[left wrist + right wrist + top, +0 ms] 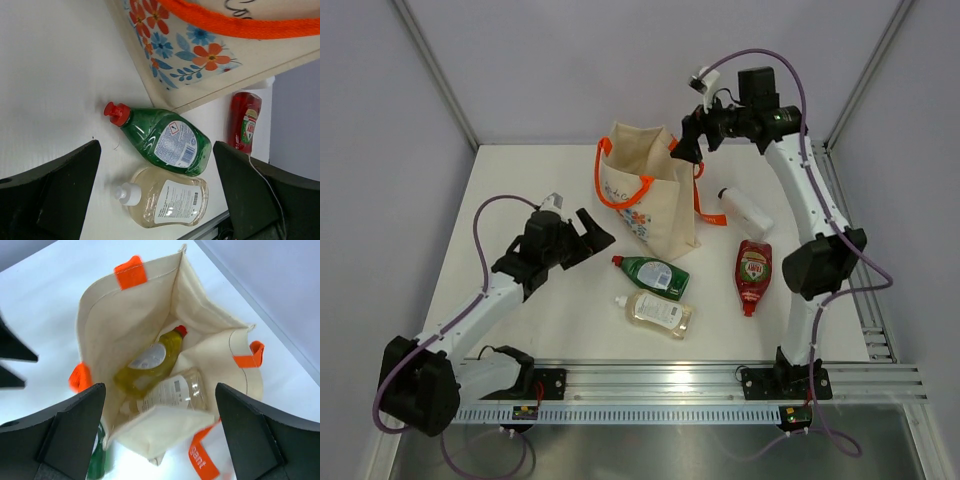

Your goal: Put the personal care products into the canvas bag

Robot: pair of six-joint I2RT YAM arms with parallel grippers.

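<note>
The table (520, 170) bears the canvas bag (660, 215), green bottle (655, 274), beige bottle (662, 314), red bottle (753, 272) and white bottle (745, 210).

yellow bottle (150, 364) and clear bottle (176, 390) lie inside the canvas bag (102, 322).

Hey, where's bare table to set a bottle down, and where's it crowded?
Bare: the white table left of the cream canvas bag, and the strip between the clear-beige squeeze bottle and the red squeeze bottle. Crowded: in front of the bag, where the green squeeze bottle lies close beside the clear-beige one.

white table (520, 180) within pale lilac walls (570, 60), aluminium corner posts (435, 70), slotted front rail (660, 410)
</note>
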